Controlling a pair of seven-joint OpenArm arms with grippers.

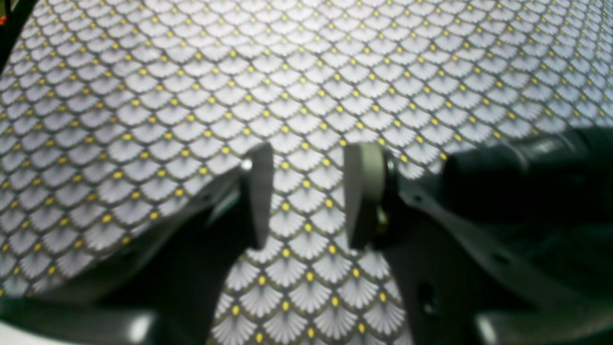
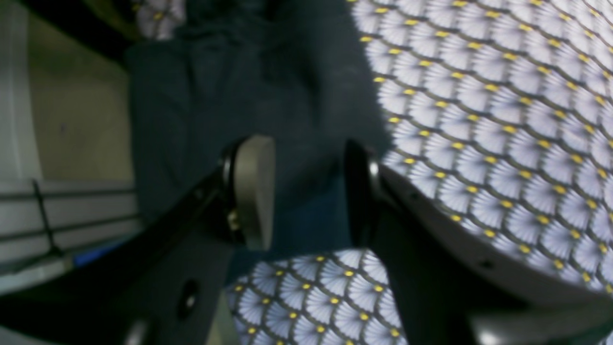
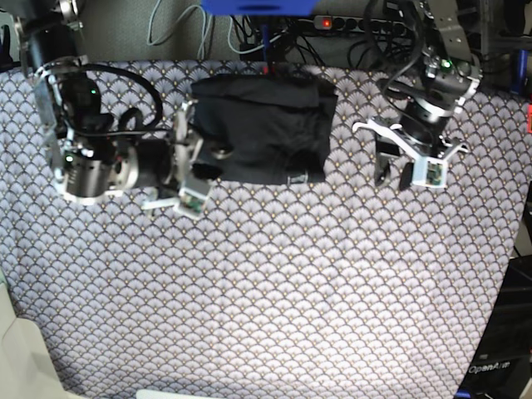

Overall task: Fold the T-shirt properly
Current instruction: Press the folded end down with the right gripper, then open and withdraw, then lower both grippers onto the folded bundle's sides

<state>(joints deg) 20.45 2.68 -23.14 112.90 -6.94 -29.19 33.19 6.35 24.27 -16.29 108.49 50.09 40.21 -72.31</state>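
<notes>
The black T-shirt (image 3: 262,125) lies bunched in a rough rectangle at the back middle of the table. In the right wrist view it shows as dark cloth (image 2: 225,96) ahead of and under the fingers. My right gripper (image 3: 202,162) hovers at the shirt's left edge. It is open (image 2: 306,191), and dark cloth shows in the gap but is not pinched. My left gripper (image 3: 395,176) hangs to the right of the shirt, apart from it. It stands open (image 1: 309,196) over bare tablecloth with nothing between its fingers.
A grey fan-patterned tablecloth (image 3: 266,283) with yellow dots covers the table. Cables and a power strip (image 3: 332,23) run along the back edge, next to a blue object (image 3: 258,7). The table's edge and floor (image 2: 72,120) show left of the shirt.
</notes>
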